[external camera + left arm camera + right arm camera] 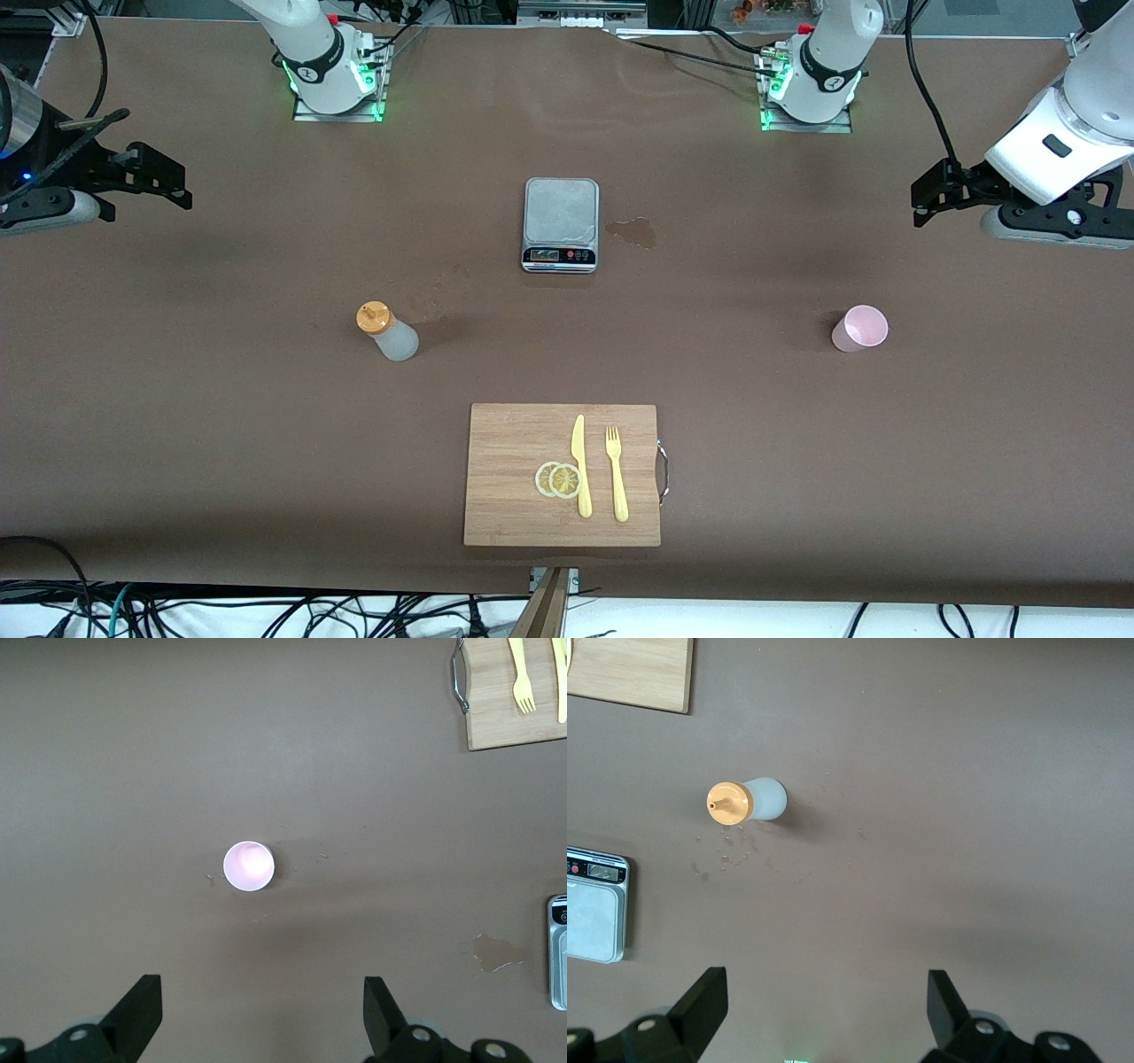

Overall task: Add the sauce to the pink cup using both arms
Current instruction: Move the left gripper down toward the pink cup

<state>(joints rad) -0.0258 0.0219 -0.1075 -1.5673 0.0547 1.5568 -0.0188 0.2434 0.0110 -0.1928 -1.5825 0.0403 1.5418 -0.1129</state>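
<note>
The sauce bottle (390, 332), frosted white with an orange cap, stands on the brown table toward the right arm's end. It also shows in the right wrist view (749, 800). The pink cup (859, 328) stands upright and empty toward the left arm's end, and shows from above in the left wrist view (248, 865). My right gripper (164, 177) hangs open and empty high over the right arm's end of the table, apart from the bottle; its wrist view shows it too (828, 988). My left gripper (930, 195) hangs open and empty over the left arm's end, apart from the cup (263, 992).
A steel scale (560, 223) sits mid-table near the arm bases, with a small wet stain (633, 232) beside it. A wooden cutting board (505, 514) lies nearest the front camera and carries lemon slices (558, 479), a yellow knife (580, 465) and a yellow fork (617, 474).
</note>
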